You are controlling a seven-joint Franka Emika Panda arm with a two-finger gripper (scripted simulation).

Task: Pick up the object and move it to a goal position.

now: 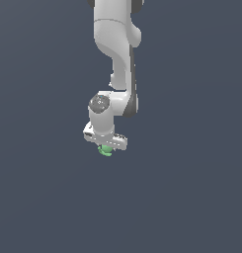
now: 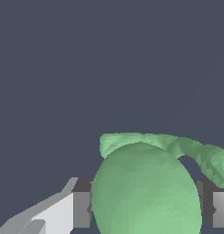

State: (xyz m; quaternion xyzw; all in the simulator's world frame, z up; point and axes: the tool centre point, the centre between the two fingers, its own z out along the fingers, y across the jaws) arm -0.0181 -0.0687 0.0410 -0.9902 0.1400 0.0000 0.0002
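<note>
The object (image 2: 145, 192) is a matte green rounded ball with a thin curved green handle arching over it. In the wrist view it fills the space between the two fingers (image 2: 81, 209), whose pads press against its sides. In the exterior view the object (image 1: 105, 150) is a small green patch just under the white hand. My gripper (image 1: 107, 148) points down at the end of the white arm and is shut on the object. Most of the object is hidden by the hand in the exterior view.
A plain dark grey-blue surface (image 1: 191, 197) lies all around. The white arm (image 1: 117, 59) reaches down from the top middle of the exterior view.
</note>
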